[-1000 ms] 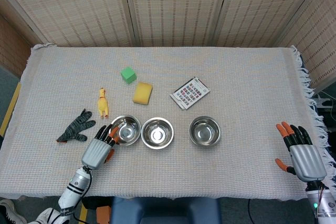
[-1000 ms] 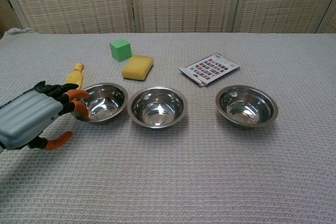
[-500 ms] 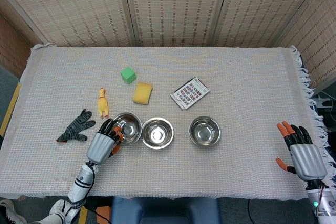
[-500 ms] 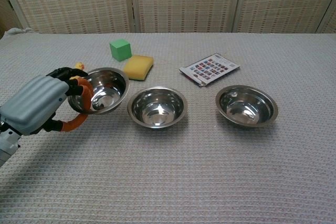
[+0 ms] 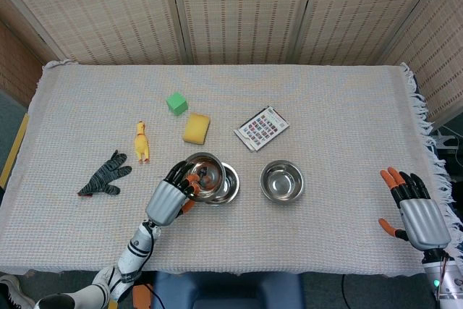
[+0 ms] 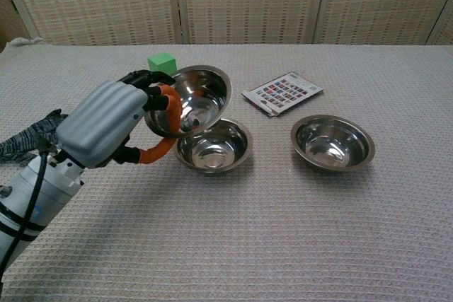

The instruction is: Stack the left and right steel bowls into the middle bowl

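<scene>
My left hand grips the rim of the left steel bowl, lifted and tilted just above the left part of the middle bowl. The right steel bowl sits on the cloth to the right of the middle one. My right hand hovers open near the table's right front corner, far from the bowls; the chest view does not show it.
A striped glove, yellow rubber chicken, green cube, yellow sponge and a card of coloured squares lie behind and left of the bowls. Fringed table edge runs along the right.
My left hand took hold of the left bowl, lifted it off the cloth and carried it rightward until it hangs over the middle bowl. The right hand stayed still.
</scene>
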Tool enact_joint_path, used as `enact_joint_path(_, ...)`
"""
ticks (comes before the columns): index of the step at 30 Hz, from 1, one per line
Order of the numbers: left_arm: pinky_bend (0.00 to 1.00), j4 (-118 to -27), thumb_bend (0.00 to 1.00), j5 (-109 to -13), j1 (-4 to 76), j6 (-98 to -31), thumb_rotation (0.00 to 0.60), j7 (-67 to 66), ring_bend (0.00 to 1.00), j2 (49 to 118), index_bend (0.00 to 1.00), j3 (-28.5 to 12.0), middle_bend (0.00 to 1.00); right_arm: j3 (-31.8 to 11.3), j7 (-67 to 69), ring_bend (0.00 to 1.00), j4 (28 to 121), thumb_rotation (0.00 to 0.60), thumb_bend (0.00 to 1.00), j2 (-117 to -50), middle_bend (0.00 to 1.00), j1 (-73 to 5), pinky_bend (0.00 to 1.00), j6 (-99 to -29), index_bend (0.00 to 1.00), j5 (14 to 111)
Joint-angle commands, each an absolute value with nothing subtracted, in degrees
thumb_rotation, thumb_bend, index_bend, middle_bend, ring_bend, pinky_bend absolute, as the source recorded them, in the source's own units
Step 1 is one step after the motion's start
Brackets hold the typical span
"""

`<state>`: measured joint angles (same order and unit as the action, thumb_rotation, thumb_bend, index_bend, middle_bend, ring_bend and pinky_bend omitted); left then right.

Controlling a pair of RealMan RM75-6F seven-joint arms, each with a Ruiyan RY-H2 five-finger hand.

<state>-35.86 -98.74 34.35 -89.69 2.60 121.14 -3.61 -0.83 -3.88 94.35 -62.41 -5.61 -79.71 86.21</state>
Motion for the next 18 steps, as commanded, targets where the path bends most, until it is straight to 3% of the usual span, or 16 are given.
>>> enact_joint_path(1,0.17,-39.6,0.58,-99.3,37.7,-85.2,0.600,-1.8,0.16,122.2,0.81,-3.3,0.36,-0.8,-3.5,0.00,94.4,0.600,0.12,-62.1,0.00,-5.5,0.00,-79.9,0.00,86.3)
enact_joint_path(4,0.17,-41.0,0.57,-98.7,38.8,-82.1,0.600,-4.9,0.15,122.3,0.73,-3.2,0.35,-0.8,-3.2,0.00,94.4,0.600,0.12,-61.9,0.00,-5.3,0.00,-80.1,0.00,86.3)
enact_joint_path(12,0.16,-44.6,0.48,-97.5,38.7,-78.8,0.600,-8.2,0.11,120.4,0.32,-2.7,0.27,-0.6,-3.0,0.00,94.7,0.600,0.12,-61.6,0.00,-4.9,0.00,-81.0,0.00,87.0)
enact_joint_path(18,0.16,-49.1,0.47,-96.3,38.5,-77.8,0.600,-12.7,0.10,117.0,0.28,-3.5,0.25,-0.2,-2.8,0.00,95.0,0.600,0.12,-61.4,0.00,-4.8,0.00,-81.4,0.00,88.2)
